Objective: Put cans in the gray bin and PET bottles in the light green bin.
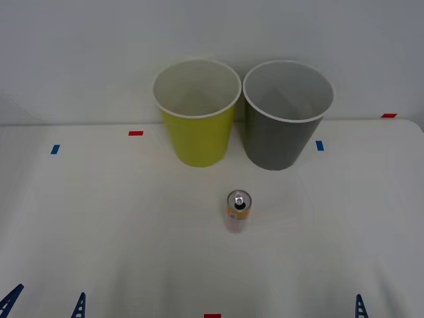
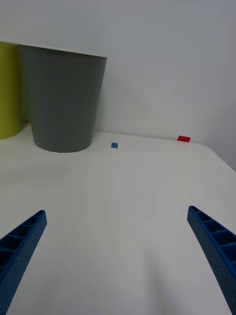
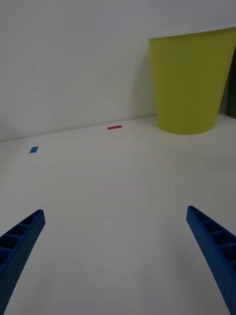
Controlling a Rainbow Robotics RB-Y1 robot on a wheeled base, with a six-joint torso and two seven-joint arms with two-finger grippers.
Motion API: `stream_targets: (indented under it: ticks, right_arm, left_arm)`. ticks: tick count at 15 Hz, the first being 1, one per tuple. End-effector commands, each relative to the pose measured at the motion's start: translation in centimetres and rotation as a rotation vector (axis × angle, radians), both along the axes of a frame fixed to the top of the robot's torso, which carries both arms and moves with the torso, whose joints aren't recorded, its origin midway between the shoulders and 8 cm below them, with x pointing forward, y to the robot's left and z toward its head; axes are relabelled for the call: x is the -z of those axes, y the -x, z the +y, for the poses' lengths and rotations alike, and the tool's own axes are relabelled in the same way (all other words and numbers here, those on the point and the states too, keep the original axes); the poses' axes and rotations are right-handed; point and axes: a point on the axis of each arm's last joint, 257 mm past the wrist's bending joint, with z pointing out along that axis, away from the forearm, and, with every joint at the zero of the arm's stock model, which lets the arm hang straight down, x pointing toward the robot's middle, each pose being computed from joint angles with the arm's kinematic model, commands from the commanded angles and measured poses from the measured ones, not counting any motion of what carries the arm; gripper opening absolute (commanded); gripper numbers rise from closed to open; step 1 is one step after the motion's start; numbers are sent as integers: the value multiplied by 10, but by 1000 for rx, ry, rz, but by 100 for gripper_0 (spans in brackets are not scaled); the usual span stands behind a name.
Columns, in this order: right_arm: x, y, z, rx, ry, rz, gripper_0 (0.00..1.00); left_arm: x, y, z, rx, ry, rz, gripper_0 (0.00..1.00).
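Blue ribbed fingers of the left gripper poking up at the near left edge of the white table, spread wide, nothing between them. Same gripper seen from its own wrist camera: fingers far apart at the two corners, bare tabletop in the gap, holding nothing.

Further along, at the back of the table: a blue tape mark, then a red tape mark, both flat on the surface. Next, the light green bin, upright against the white wall, white rim and white inside, mouth open upward. Also visible from the left wrist, well beyond the fingers.

Just beside it on the right, nearly touching or touching at the rims, cannot tell which: the gray bin, upright, same tapered shape, white inside. From the right wrist, standing near a small blue mark and a red mark.

In front of the two bins, roughly below the gap between them and well apart from both: the can, upright, silver pull-tab top facing up, orange band beneath, pale body.

Far right, near edge: the right gripper, fingers wide open over bare table, empty, one blue fingertip rising at the front view's lower edge.
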Motion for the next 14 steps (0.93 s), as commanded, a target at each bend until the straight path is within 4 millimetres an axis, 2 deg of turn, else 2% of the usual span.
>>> stream_targets:
  ticks: [1, 14]
  right_arm:
    - [0, 0, 0, 0, 0, 0, 100]
    - [0, 0, 0, 0, 0, 0, 100]
  left_arm:
    - [0, 0, 0, 0, 0, 0, 100]
    - [0, 0, 0, 0, 0, 0, 100]
